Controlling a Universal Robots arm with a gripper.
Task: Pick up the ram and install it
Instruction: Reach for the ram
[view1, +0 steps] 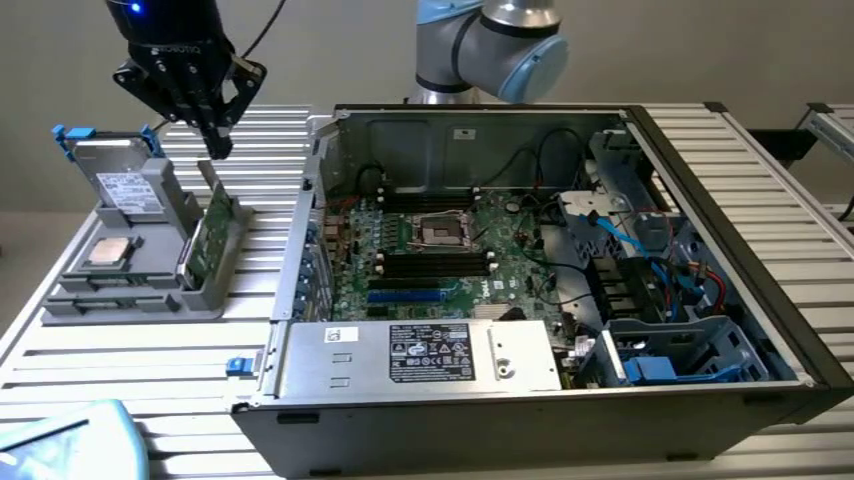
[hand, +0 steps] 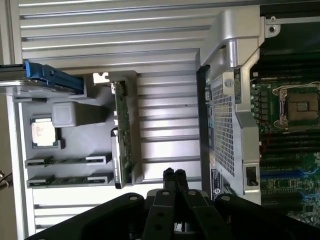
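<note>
This looks like a robotics lab set up as a bench for computer assembly. A work table (view1: 134, 365) of ribbed aluminium profiles carries an open desktop computer case (view1: 441, 150), with its motherboard (view1: 507, 260) and power supply (view1: 427, 352) exposed. Just beside the case stands a grey parts holder (view1: 134, 305), where a processor chip (view1: 107, 253), a hard drive (view1: 127, 185) and a ram stick (view1: 200, 240) are sorted in separate places. An industrial robot arm (view1: 501, 40) rises behind the case.
</note>
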